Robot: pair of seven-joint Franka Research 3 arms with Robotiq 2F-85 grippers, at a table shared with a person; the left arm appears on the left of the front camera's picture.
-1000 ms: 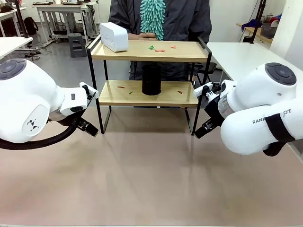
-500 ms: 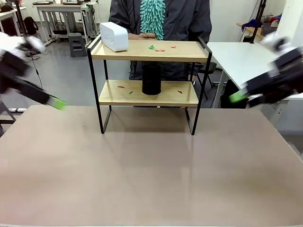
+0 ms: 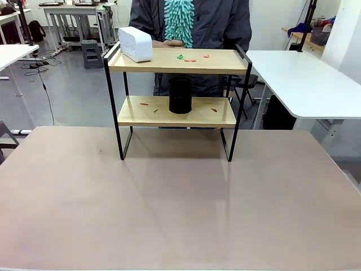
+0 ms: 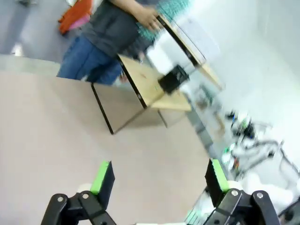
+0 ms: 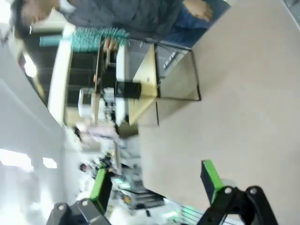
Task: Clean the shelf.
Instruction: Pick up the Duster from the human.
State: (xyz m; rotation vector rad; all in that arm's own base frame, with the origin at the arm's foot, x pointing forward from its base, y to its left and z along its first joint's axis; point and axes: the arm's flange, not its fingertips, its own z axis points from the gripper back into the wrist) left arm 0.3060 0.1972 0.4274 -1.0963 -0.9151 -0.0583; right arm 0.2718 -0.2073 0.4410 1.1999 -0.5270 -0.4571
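The shelf point(image 3: 177, 84) stood on the far middle part of the tan surface point(image 3: 180, 214), all four black legs planted on it. On its upper board a white box point(image 3: 135, 44) sat at the robot's left end, and a green scrap point(image 3: 180, 56) lay near the middle with a few orange-red scraps point(image 3: 190, 60) just beside it. On the lower board a black cylinder point(image 3: 180, 96) stood upright at the centre, with small scraps point(image 3: 144, 104) scattered on both sides of it, apart from it.

Behind the shelf a person point(image 3: 225, 22) in a dark jacket stood close to the far edge, holding a teal chenille duster point(image 3: 179, 21) upright above the upper board. A white table point(image 3: 304, 79) stood off to the robot's right.

In the left wrist view the left tool point(image 4: 158, 176) hung released, its green pads point(image 4: 102, 176) spread wide with nothing between them, over bare surface. The shelf lay well ahead of it and looked tilted and blurred there.

In the right wrist view the right tool point(image 5: 155, 180) was likewise released, its pads point(image 5: 211, 176) wide apart and grasping nothing. It hung above the surface, well apart from the shelf, which appeared sideways with the cylinder lying across the picture.
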